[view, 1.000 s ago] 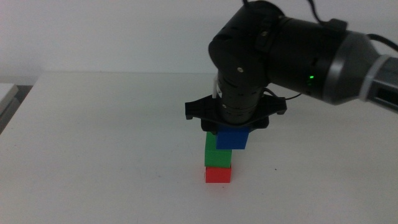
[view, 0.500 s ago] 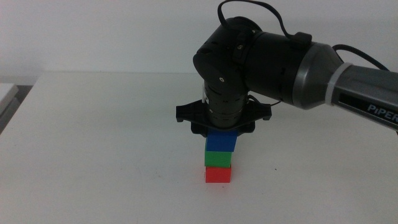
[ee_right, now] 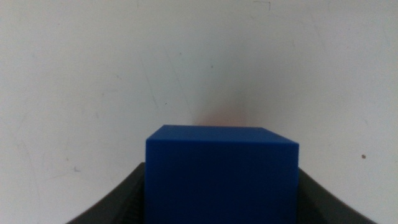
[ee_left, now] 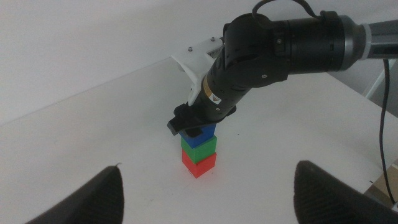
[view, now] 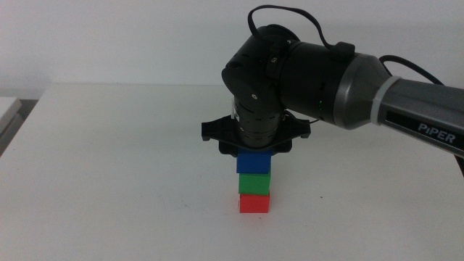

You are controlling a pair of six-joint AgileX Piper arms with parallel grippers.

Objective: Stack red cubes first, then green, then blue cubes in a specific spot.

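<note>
In the middle view, three cubes are standing in one column on the white table (view: pixel 109 181): one red cube (view: pixel 254 204) at the bottom touching the table, one green cube (view: pixel 254 183) sitting on it, and one blue cube (view: pixel 254 162) sitting on the green. The right arm is reaching in from the right side, and its right tool (view: pixel 254 151) is pointing down at a slant over the column, with its dark jaws closing around the blue cube at the top. The faces of the three cubes are lining up nearly flush.

In the left wrist view, the left tool (ee_left: pixel 205 190) is waiting well apart from the column, its two jaws standing wide apart and holding nothing. Beyond them the same single column is showing: one red cube (ee_left: pixel 199 162), one green cube (ee_left: pixel 199 146) and one blue cube (ee_left: pixel 202 134), with the right tool (ee_left: pixel 194 126) sitting on the blue one.

In the right wrist view, the one blue cube (ee_right: pixel 221 180) is filling the space between the right tool's (ee_right: pixel 221 199) two jaws, which are pressing against its sides. A faint reddish tint is showing on the table (ee_right: pixel 93 74) just past the cube.
</note>
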